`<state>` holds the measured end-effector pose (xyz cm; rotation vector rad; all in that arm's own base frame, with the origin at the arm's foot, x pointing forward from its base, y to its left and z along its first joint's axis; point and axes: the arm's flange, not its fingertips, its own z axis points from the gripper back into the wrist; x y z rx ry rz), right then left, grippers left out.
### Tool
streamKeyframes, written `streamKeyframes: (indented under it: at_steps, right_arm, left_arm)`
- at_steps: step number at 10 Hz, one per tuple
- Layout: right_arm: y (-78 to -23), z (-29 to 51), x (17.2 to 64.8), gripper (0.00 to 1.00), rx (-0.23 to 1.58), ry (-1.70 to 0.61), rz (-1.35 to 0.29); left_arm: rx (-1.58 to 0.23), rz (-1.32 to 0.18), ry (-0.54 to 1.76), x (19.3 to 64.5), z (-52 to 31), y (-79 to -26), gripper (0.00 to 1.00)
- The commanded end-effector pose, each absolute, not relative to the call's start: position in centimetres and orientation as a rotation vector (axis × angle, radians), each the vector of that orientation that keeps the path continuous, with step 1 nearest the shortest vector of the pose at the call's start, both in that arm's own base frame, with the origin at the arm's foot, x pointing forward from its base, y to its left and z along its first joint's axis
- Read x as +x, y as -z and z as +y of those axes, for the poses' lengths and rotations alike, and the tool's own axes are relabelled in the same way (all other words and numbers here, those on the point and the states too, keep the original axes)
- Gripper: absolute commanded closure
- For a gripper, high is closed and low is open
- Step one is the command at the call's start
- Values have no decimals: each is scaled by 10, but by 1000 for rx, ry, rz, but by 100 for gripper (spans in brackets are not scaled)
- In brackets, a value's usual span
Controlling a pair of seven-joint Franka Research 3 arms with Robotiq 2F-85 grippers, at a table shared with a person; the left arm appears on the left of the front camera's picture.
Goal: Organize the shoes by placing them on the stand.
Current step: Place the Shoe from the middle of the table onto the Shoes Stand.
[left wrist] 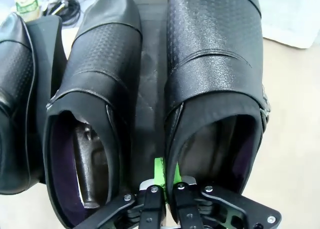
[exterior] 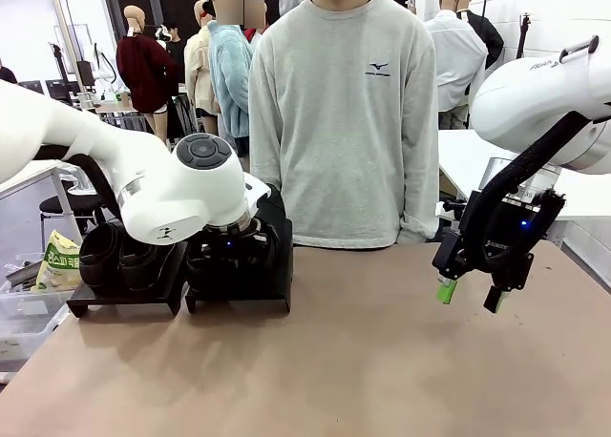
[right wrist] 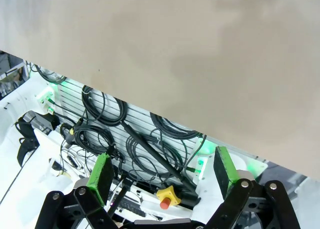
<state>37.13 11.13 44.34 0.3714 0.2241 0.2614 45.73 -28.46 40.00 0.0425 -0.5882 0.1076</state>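
Left gripper is clamped on the heel rim of one shoe; in the front view the arm's wrist hides it, and the stand at the desk's far left is half covered; neighbouring shoes are cut off; right gripper hangs wide, holding nothing, above the bare desk.
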Motion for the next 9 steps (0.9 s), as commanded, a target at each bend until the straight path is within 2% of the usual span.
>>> streamKeyframes:
  at_steps: [1,9]
  right_arm:
    - [-446,112,372,0,365,-269,230]
    - [-446,112,372,0,365,-269,230]
  left_arm:
    - [24,-604,-154,473,-298,-390,100]
    - [11,-517,-272,464,-290,-407,100]
